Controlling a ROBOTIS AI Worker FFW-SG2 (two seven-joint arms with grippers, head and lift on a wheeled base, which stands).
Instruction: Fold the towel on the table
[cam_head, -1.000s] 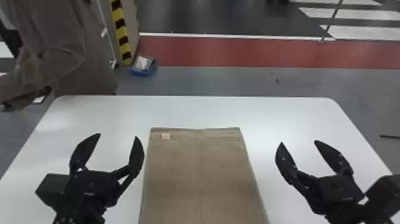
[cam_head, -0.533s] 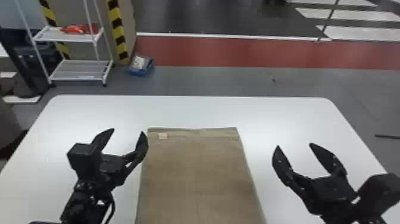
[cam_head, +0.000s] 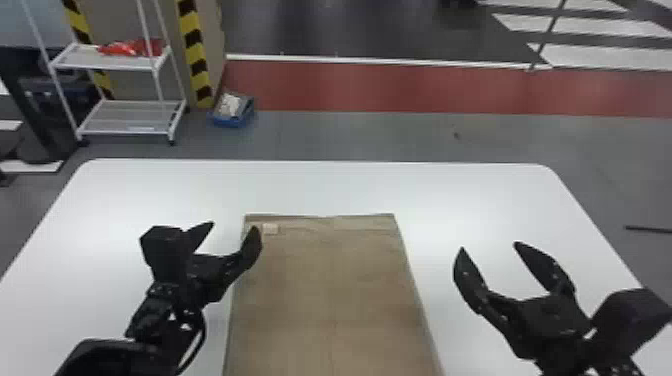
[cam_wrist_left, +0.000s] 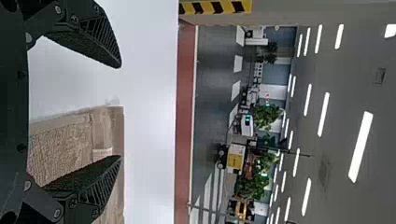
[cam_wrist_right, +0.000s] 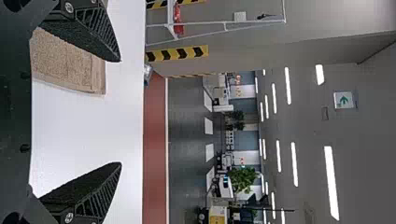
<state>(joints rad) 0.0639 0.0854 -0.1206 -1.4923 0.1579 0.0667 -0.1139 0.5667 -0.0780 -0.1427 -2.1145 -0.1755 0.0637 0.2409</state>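
So, surroundings first. Over on the far left, behind the counter (cam_head: 450, 195), there's a white rack (cam_head: 82, 61) with a red thing (cam_head: 132, 48) on its upper shelf. Just right of that is a yellow-and-black striped post (cam_head: 196, 55), then a blue bin (cam_head: 227, 121) on the floor with some whitish stuff in it. A red floor band (cam_head: 425, 90) runs behind all that toward the right, a thin pole (cam_head: 548, 35) stands past it, and a dark bar (cam_head: 649, 229) lies on the floor off the counter's right side.

Now the counter itself. The left arm comes in from the near left, bends, and points its gripper (cam_head: 230, 226) at the far side. Jaws are wide with just air between them, and the right-hand one covers a bit of the towel's left edge near the far corner, kinda in the way there. The towel (cam_head: 335, 295) lies flat around the middle, running out of the head view at the near side, with a small pale label (cam_head: 270, 229) by its far left corner. Right of it, the right arm comes in from the near right, and its gripper (cam_head: 490, 246) aims far and a touch left, jaws wide and empty too, over the white counter.
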